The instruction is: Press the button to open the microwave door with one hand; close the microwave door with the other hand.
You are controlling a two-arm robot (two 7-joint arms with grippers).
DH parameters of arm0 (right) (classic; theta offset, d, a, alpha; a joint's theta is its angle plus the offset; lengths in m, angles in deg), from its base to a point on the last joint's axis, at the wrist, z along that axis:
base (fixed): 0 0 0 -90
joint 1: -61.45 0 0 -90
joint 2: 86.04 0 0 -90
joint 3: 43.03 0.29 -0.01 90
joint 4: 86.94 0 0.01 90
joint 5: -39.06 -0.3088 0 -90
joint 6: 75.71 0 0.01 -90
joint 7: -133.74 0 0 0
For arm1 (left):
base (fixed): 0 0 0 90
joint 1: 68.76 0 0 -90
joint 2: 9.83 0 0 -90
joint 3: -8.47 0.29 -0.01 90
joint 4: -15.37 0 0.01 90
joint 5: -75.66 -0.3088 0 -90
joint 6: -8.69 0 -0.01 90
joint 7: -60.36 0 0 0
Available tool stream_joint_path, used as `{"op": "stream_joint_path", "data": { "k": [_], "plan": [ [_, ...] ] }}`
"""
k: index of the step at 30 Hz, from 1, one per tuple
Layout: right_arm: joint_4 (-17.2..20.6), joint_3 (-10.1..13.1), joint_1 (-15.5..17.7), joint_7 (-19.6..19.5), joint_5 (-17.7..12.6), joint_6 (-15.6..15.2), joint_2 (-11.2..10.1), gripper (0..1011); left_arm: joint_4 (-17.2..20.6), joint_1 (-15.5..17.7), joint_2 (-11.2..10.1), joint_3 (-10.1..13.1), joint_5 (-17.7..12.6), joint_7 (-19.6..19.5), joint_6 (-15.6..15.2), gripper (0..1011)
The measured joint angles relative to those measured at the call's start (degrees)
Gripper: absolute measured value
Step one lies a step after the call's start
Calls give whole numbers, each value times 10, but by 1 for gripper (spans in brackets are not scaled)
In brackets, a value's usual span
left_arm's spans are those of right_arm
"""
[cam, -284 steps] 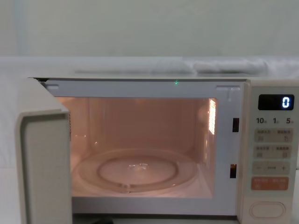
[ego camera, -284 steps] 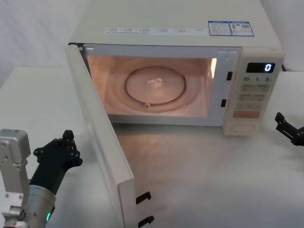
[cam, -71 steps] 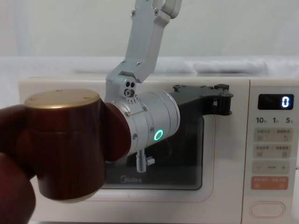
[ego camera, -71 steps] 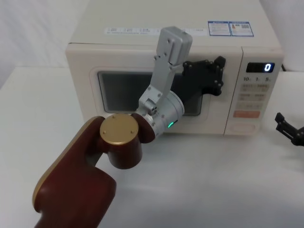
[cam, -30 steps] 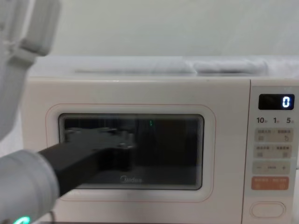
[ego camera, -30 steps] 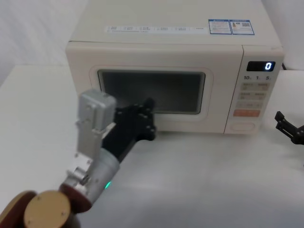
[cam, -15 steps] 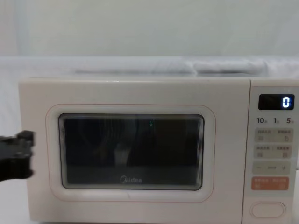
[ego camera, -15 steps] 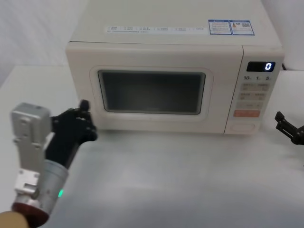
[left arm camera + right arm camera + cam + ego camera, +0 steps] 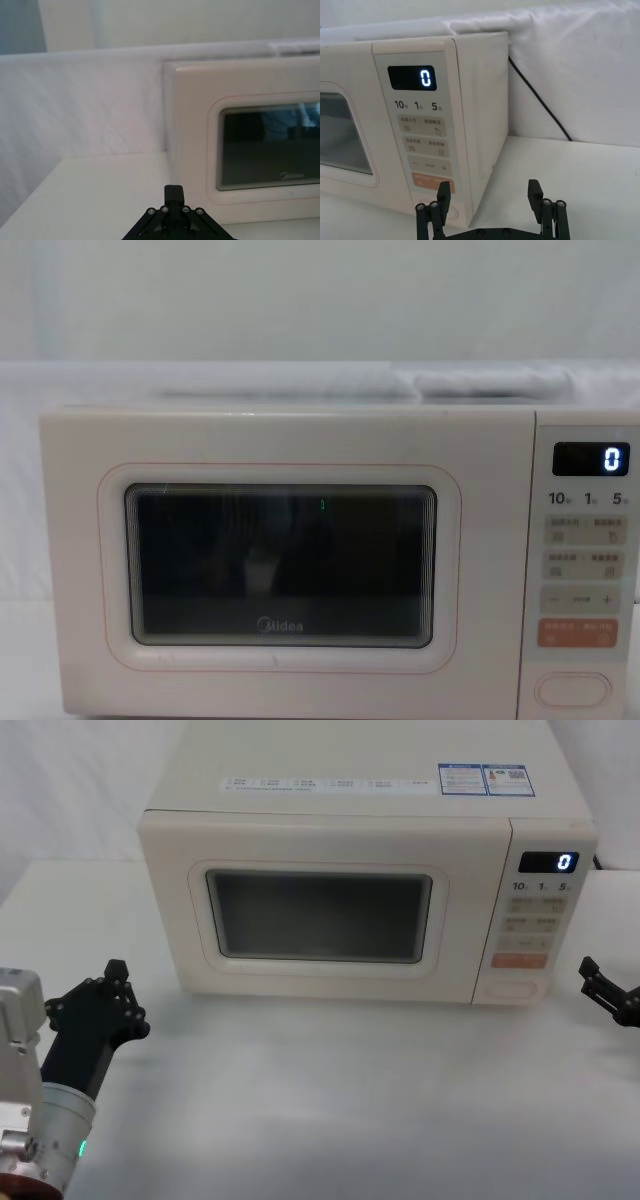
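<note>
Nearest the robot, the left gripper hung low over the table, to the left of the microwave and well apart from it. Its jaws appeared drawn together with nothing between them, and in the left wrist view the fingertips met at a single point.

The right gripper sat near the right edge of the table, its two fingers spread apart and empty.

Ahead of the left gripper and to its right stood the microwave door, flush with the cabinet all round, its dark window unlit. Ahead of the right gripper and just to its left, low on the control panel, lay the button, below the orange key; the gripper was near it but not touching. The display read zero.

Judged from this, the door was shut and neither gripper was on it, so both steps looked complete, with nothing left beyond parking the arms.
</note>
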Motion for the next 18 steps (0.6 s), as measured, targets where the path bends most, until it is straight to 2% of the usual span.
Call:
{"op": "stream_joint_path", "data": {
  "k": [4,13,18],
  "plan": [
    [0,0,0,0,0,0,0,1002,-7,0,8,-10,3,-2,-1,0],
    [0,0,0,0,0,0,0,1002,-21,3,28,-43,45,-27,-12,0],
    [0,0,0,0,0,0,0,1002,-27,4,32,-47,44,-32,-16,0]
  ]
}}
